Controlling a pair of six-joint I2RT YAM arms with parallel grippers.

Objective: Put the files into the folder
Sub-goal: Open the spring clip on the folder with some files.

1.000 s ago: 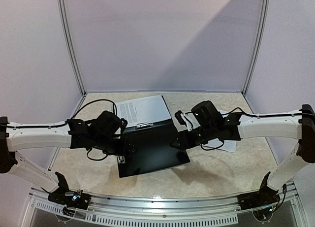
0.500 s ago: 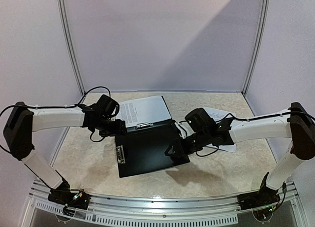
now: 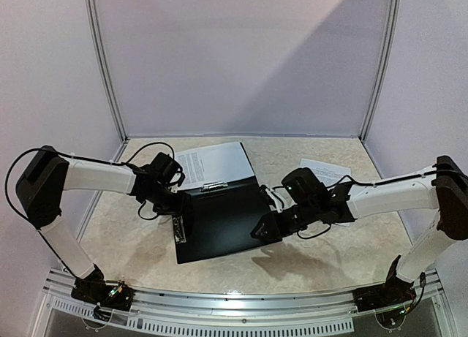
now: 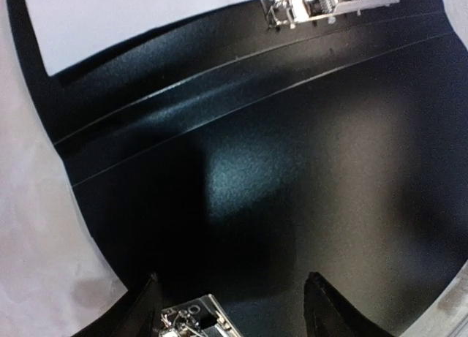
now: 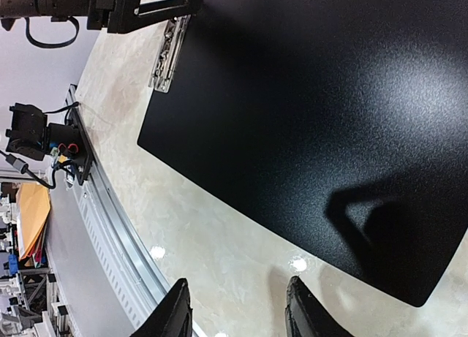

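1. The folder (image 3: 223, 227) lies open and flat in the middle of the table (image 3: 329, 256), so both arms can reach its inside.
2. A clipped sheet (image 3: 212, 161) rests on the far half, its near edge under the metal clip (image 3: 213, 185). A loose sheet (image 3: 327, 169) lies outside the folder, well apart to the right.
3. The left gripper (image 4: 234, 311) is spread and empty. It straddles the side clip (image 4: 191, 319) at the folder's left edge, probably to work it.
4. The right gripper (image 5: 238, 308), spread and empty too, hovers just off the folder's near right corner, perhaps to steady it.
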